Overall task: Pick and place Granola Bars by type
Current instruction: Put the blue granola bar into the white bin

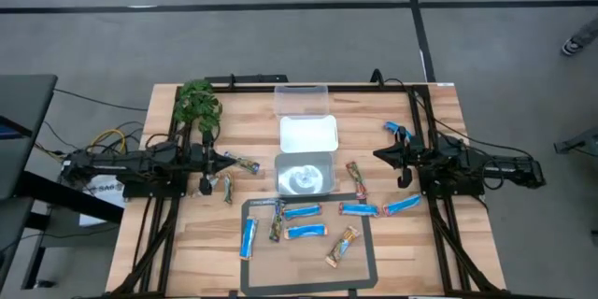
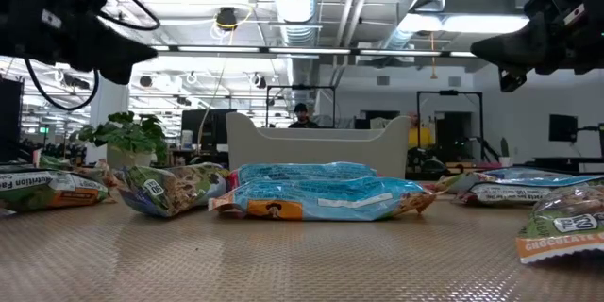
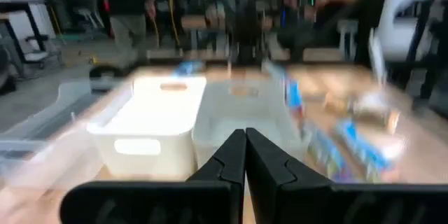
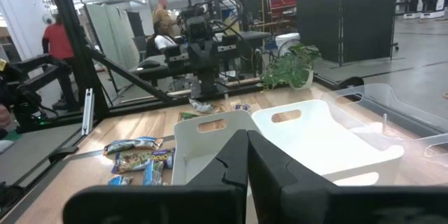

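Above table, left claw [image 1: 227, 158] closed, empty

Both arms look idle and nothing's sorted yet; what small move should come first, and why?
Probably open the left gripper and lower it onto the bar just ahead of its tip. Both grippers are shut and empty, the right gripper is parked opposite, and the bins hold no bars.

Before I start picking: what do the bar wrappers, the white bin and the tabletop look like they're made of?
Granola bars: thin glossy plastic or foil film, by the crinkles and sheen. White bin: opaque, smooth moulded plastic, probably, with cut-out handle slots showing in the right wrist view. Tabletop: light wood in joined strips, butcher-block style; satin finish, though it could be laminate.
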{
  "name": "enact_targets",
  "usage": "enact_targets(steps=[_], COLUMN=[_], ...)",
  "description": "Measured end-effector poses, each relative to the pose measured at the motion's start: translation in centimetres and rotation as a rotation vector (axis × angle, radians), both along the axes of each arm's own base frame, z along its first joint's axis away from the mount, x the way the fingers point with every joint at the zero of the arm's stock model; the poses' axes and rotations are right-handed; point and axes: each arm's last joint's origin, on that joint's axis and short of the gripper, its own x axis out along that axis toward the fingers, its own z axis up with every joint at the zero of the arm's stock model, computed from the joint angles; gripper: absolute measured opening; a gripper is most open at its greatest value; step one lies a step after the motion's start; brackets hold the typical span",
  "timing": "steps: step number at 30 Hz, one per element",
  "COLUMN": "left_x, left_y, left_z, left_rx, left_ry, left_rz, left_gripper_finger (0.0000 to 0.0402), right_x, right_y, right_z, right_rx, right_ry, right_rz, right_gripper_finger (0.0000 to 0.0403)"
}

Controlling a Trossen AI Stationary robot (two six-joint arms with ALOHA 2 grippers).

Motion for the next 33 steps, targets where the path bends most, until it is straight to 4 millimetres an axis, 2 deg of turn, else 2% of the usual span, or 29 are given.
enact_targets(steps=[7, 14, 17, 22, 27, 33], left_x=[1.4, 4.4, 5.9, 7.8, 8.7, 9.0], left_y=[0.1, 0.4, 0.5, 0.5, 0.5, 0.4], left_z=[1.2, 2.8, 3.7, 4.6, 4.4, 2.7], left_rx=[0.133, 0.216, 0.271, 0.313, 0.327, 0.359], left_ry=[0.146, 0.376, 0.483, 0.640, 0.796, 1.012], left_rz=[0.011, 0.143, 0.197, 0.234, 0.197, 0.147], left_gripper_finger=[0.0000, 0.0002, 0.0017, 0.0064, 0.0110, 0.0127], right_x=[0.0, 0.0, 0.0, 0.0, 0.0, 0.0], right_y=[0.0, 0.0, 0.0, 0.0, 0.0, 0.0], right_z=[0.0, 0.0, 0.0, 0.0, 0.0, 0.0], right_rx=[0.000, 0.000, 0.000, 0.000, 0.000, 0.000], right_ry=[0.000, 0.000, 0.000, 0.000, 0.000, 0.000], right_rz=[0.000, 0.001, 0.000, 0.000, 0.000, 0.000], right_gripper_finger=[0.0000, 0.0000, 0.0000, 0.0000, 0.0000, 0.0000])
